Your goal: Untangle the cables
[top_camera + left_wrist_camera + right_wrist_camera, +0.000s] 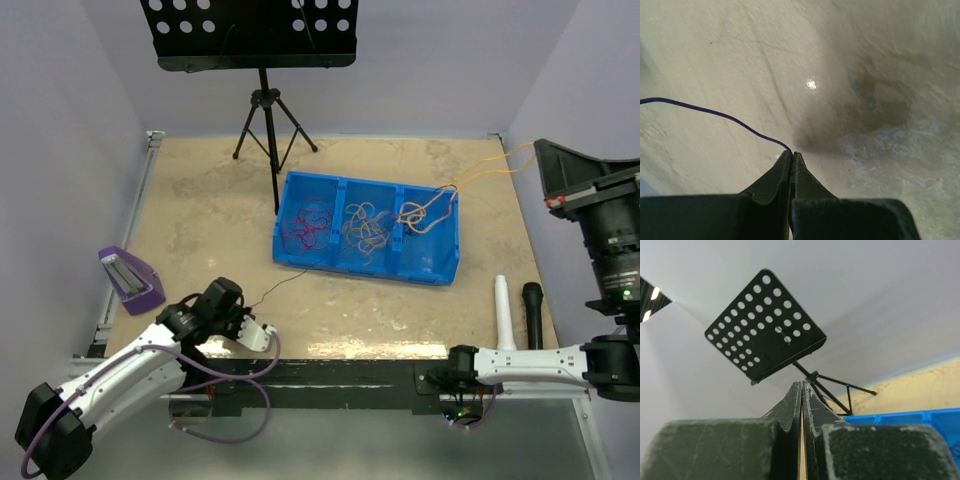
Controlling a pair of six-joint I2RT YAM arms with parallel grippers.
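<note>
The left gripper (791,154) is clenched on the end of a thin purple wire (715,112), with the tips pressed together just above the counter (200,220). In the overhead view this gripper sits near the front left of the counter. The wire runs from it up and to the right, lying slack, to the front left corner of a blue bin (400,268). Whether the far end goes into the bin cannot be told.

The bin stands in the middle of the counter and has three compartments. Red wires (310,225) lie curled in the left one and tan wires (365,228) in the middle one. Orange wires (430,212) fill the right one, and a few strands trail out over its back right corner up to the right gripper.

The right gripper (801,385) is closed on the orange strands from the bin. It points up toward a black music stand (250,30) at the back of the counter, well apart from the bin. A small purple holder (132,280) sits by the left edge.
</note>
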